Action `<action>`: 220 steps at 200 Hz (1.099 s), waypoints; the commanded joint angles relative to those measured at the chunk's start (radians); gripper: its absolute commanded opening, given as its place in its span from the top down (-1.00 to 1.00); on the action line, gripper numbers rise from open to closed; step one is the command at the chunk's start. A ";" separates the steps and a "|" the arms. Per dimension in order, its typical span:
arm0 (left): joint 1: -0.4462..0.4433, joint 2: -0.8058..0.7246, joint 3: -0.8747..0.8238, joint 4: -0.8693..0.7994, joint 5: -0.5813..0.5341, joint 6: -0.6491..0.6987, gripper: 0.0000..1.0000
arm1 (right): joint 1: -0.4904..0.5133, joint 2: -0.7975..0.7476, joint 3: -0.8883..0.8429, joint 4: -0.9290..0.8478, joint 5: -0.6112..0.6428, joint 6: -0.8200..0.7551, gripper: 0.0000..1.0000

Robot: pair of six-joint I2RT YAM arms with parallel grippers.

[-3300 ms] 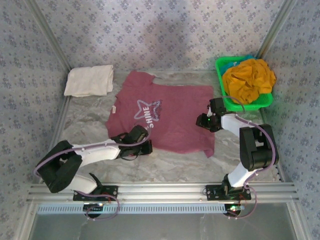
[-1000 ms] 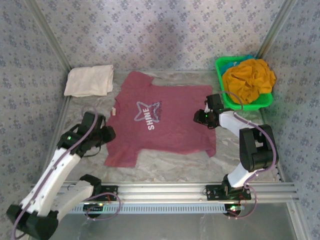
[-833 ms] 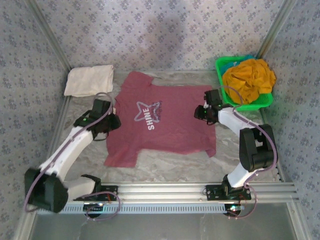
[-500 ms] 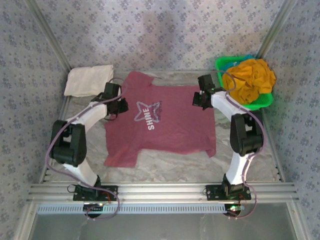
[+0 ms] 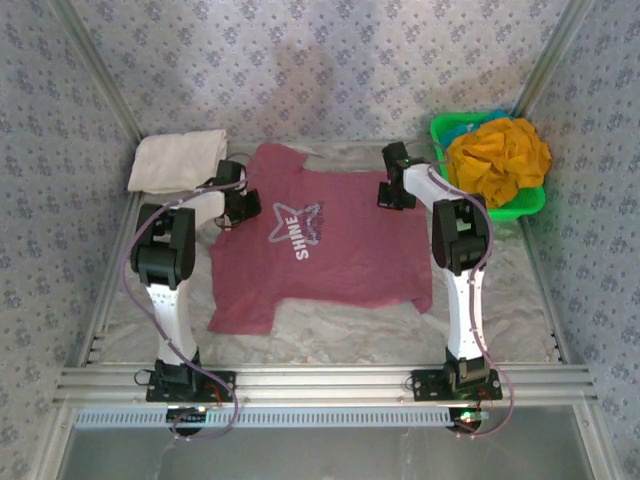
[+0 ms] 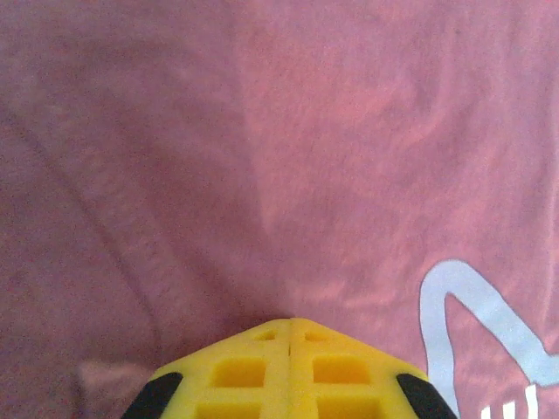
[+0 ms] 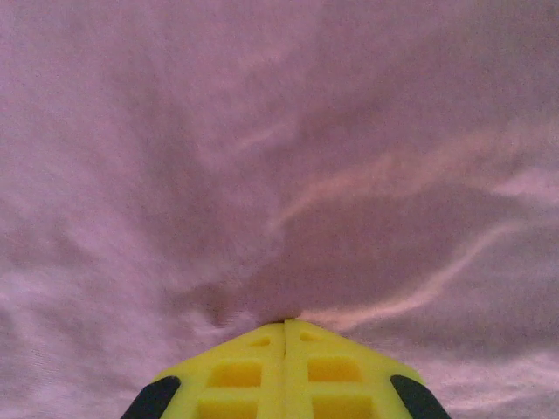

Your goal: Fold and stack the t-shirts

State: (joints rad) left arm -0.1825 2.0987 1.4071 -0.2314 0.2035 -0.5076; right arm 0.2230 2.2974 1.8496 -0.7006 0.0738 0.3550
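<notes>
Lying flat: the maroon t-shirt [image 5: 330,240] is spread print side up on the marbled table [image 5: 330,325]. In the top view its collar end is to the left and its hem to the right.
Print: a white star outline [image 5: 293,214] with the word "SHINE" sits on the chest, and part of the star's line shows at the lower right of the left wrist view.
Left gripper: the left gripper [image 5: 243,208] is down on the shirt's collar end, just left of the star. Its yellow fingers [image 6: 240,371] are pressed together with no gap between them, and a fold of maroon cloth runs up to their tips, so the cloth is pinched.
Right gripper: the right gripper [image 5: 392,192] is at the shirt's far hem corner, near the basket. Its yellow fingers [image 7: 336,371] meet edge to edge, and creases in the cloth fan out from their tips, which are nipping the fabric.
Arms: both reach straight up the table from their bases, one along each end of the shirt.
Cream-white t-shirt: the cream-white t-shirt [image 5: 180,160] lies folded at the far left corner, apart from the maroon shirt.
Mustard-orange t-shirt: the mustard-orange t-shirt [image 5: 497,155] is bunched up and heaped in the green basket [image 5: 438,128] at the far right.
</notes>
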 commanded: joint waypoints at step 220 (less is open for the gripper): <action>-0.066 -0.323 -0.291 0.056 -0.086 -0.032 1.00 | 0.000 -0.354 -0.368 0.155 -0.012 -0.006 1.00</action>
State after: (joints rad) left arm -0.2356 1.7851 1.1942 -0.2031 0.1375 -0.5499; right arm 0.2199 1.9369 1.5791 -0.5785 -0.0280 0.3721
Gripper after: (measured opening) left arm 0.043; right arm 0.056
